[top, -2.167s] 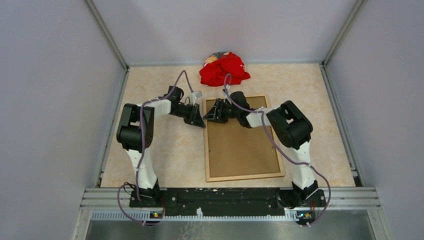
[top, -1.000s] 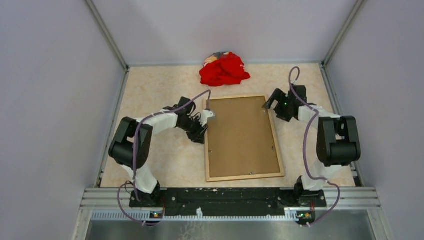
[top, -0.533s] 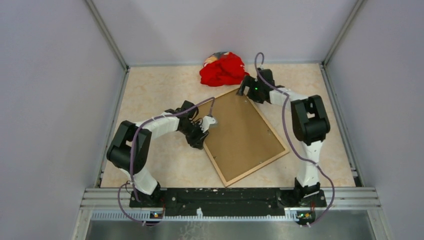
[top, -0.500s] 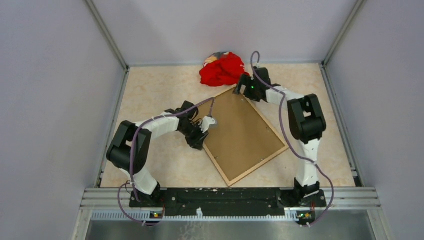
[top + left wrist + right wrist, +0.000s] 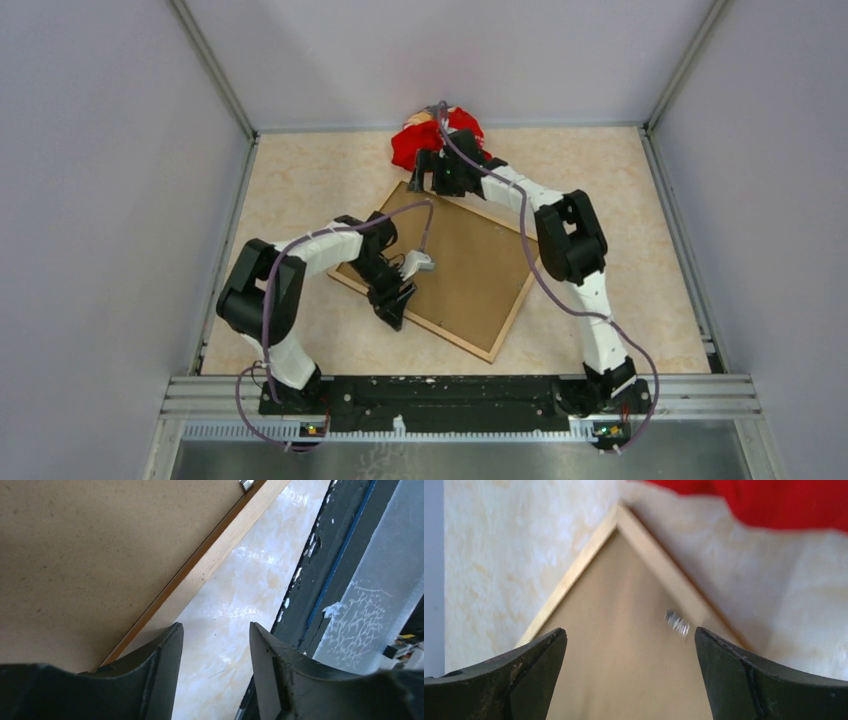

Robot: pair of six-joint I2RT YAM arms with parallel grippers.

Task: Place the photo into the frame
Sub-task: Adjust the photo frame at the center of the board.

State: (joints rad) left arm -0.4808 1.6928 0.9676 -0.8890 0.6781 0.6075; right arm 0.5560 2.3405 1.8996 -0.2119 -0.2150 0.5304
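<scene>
Frame [image 5: 470, 270], long axis far-left to near-right; left gripper [image 5: 215, 627] ajar, right gripper [image 5: 630, 635] wide, both empty

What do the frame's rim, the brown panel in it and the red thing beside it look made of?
Frame rim: light wood, matte, with faint grain along the strip.
Panel: probably hardboard or fibreboard, dull brown with fine speckles.
Red thing: likely soft cloth, since it lies crumpled in folds.

Right gripper [image 5: 629, 632] spread wide, nothing between fingers, at 7 and 5 o'clock. Frame [image 5: 583, 555] corner points to 12; brown backing board [image 5: 619, 605] inside. Blurred metal clip [image 5: 677, 622] at 4. Red cloth [image 5: 784, 505] at 1, on marbled table [image 5: 499, 540].
</scene>
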